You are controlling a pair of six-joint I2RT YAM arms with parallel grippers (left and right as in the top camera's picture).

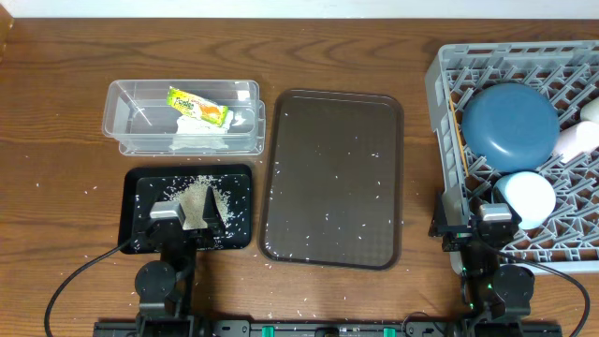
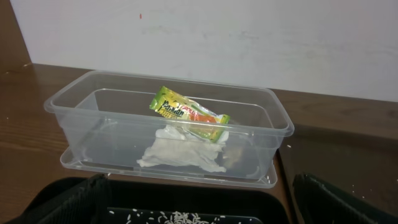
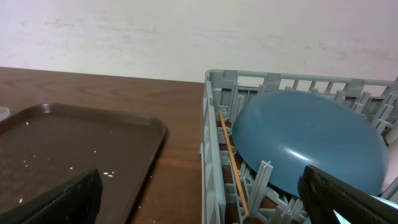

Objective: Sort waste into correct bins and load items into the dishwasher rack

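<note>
Both arms sit at the near edge of the bench [image 1: 56, 140]. My left pincer [image 1: 184, 201] hangs over the shallow black tub [image 1: 239, 201] with its fingers spread wide and nothing between them. The left wrist view shows the two dark finger pads at the bottom corners, far apart. My right pincer [image 1: 475, 201] is spread just as wide and empty, at the near left corner of the grey dishwasher rack [image 1: 449, 84].

The clear plastic tub [image 1: 140, 117] lies just behind the black one. The crumpled white tissue [image 1: 201, 136] rests on its floor, and the yellow-green-orange snack wrapper [image 1: 198, 108] lies tilted on top of the tissue. A heap of white rice grains [image 1: 195, 198] sits in the middle of the black tub. Stray grains dot the flat brown tray [image 1: 332, 178] between the tubs and the rack, and a few more lie on the bench along the near edge.

In the rack, the large blue bowl [image 1: 510, 126] leans against the pegs, face down. The wooden chopsticks [image 1: 460, 140] lie along the rack's left wall, just beside the bowl. A white bowl [image 1: 526, 197] sits upside down nearer to me. At the right edge is a pale pinkish piece that I take for the small cup [image 1: 576, 139], though the frame cuts it off.
</note>
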